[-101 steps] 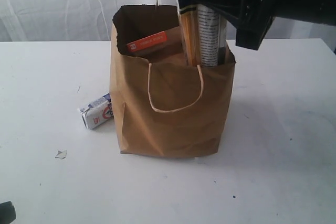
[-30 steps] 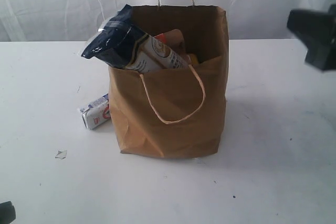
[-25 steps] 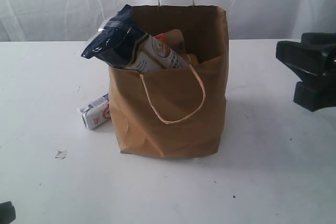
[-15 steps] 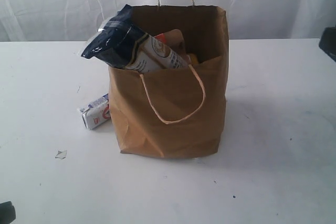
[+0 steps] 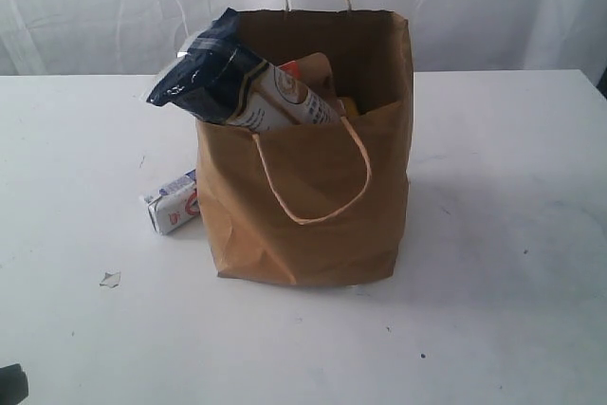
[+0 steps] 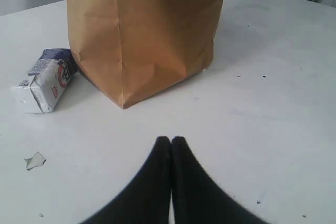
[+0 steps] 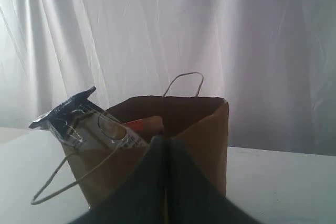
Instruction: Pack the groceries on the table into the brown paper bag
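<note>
White worktop (image 5: 493, 310): carton (image 5: 174, 201) lay just beside bag (image 5: 313, 206). Left claw (image 6: 170, 142) and right claw (image 7: 167, 140) were closed, empty; left should open, then straddle the carton clear of the bag.

Bright, diffuse light leaves only a faint shadow right of the brown paper bag (image 5: 313, 225), focus slightly soft.
</note>
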